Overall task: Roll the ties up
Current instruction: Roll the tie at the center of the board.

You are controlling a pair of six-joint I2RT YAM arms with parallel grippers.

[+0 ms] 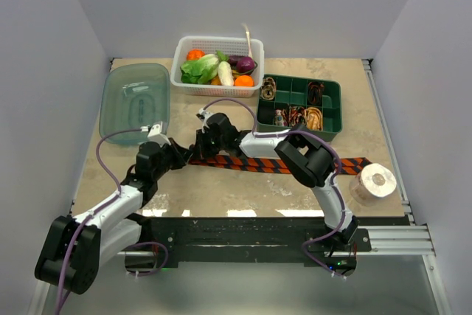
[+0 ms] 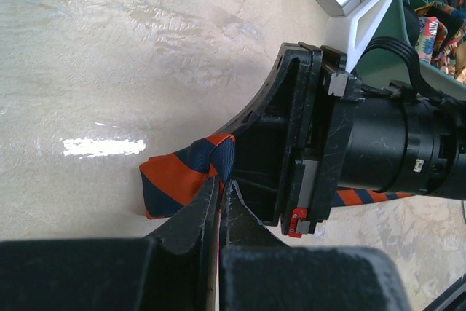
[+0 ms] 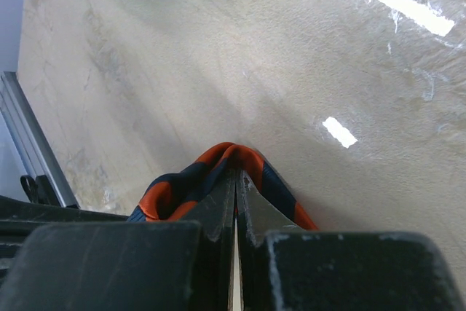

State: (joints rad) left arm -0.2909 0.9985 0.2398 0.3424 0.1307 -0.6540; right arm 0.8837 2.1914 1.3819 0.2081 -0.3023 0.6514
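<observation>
An orange and dark-striped tie [image 1: 259, 164] lies stretched across the table from centre left to near the tape roll. Its left end is folded over. My left gripper [image 1: 186, 157] is shut on that folded end, seen in the left wrist view [image 2: 220, 182] pinching the tie [image 2: 182, 183]. My right gripper [image 1: 200, 145] reaches in from the right and is shut on the same end; in the right wrist view [image 3: 237, 176] the fabric [image 3: 182, 187] humps over the tips. Coiled patterned ties [image 1: 313, 117] sit in the green tray.
A green compartment tray [image 1: 330, 94] stands at back right. A white basket [image 1: 179, 55] of vegetables stands at the back centre. A clear lidded container [image 1: 136, 101] is at back left. A white tape roll [image 1: 373, 182] sits at front right.
</observation>
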